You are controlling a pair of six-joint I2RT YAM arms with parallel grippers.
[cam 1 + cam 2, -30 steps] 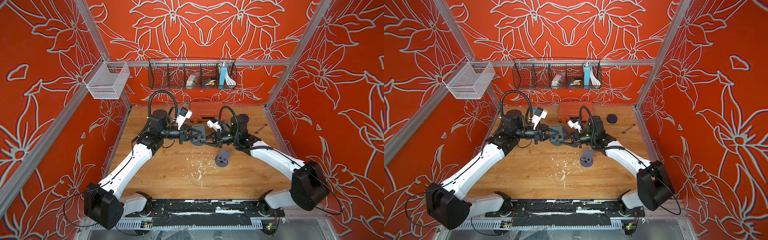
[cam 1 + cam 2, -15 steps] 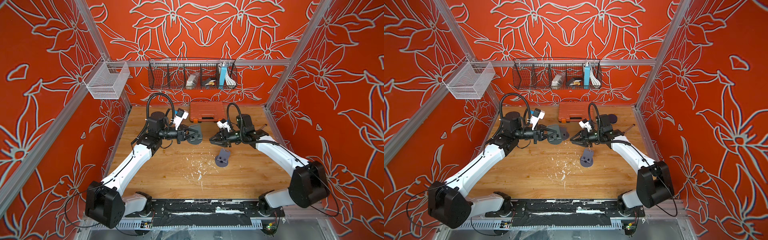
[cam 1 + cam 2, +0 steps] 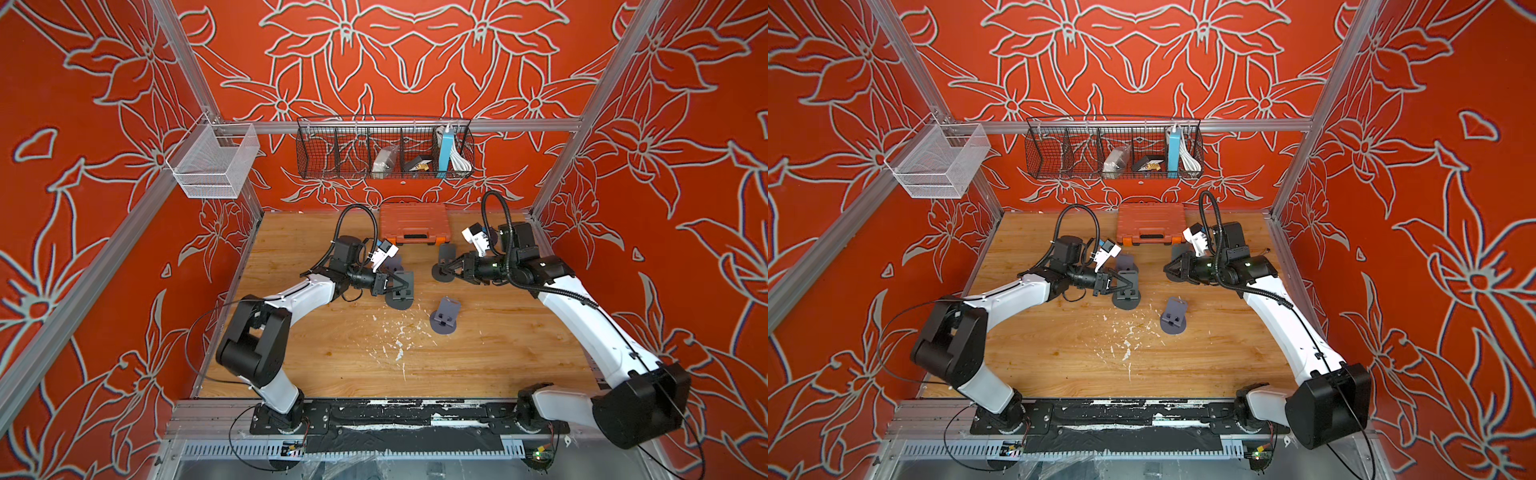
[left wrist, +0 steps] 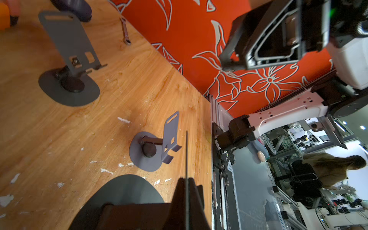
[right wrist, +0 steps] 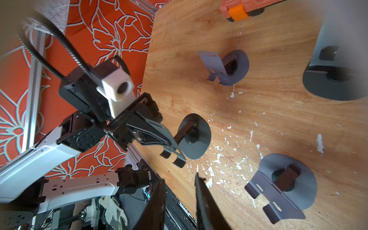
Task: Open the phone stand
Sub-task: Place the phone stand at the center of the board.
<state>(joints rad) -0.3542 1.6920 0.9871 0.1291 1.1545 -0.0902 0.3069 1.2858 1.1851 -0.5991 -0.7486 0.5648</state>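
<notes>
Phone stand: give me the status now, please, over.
Left gripper shut on phone stand plate. Right gripper open, empty. Plate raised off its base. Loose stand beside it, not touching.

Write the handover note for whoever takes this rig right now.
Left gripper: shut on the back plate of a phone stand. I cannot tell whether its base touches the wood.
Right gripper: open and empty, beside a second stand.
Free on the table: a central stand and a rear stand by the left arm's wrist.
Done: the held stand looks unfolded, with its plate raised off the base. The other three also stand open.
Left: probably set it down, release it and pull both arms clear.
</notes>
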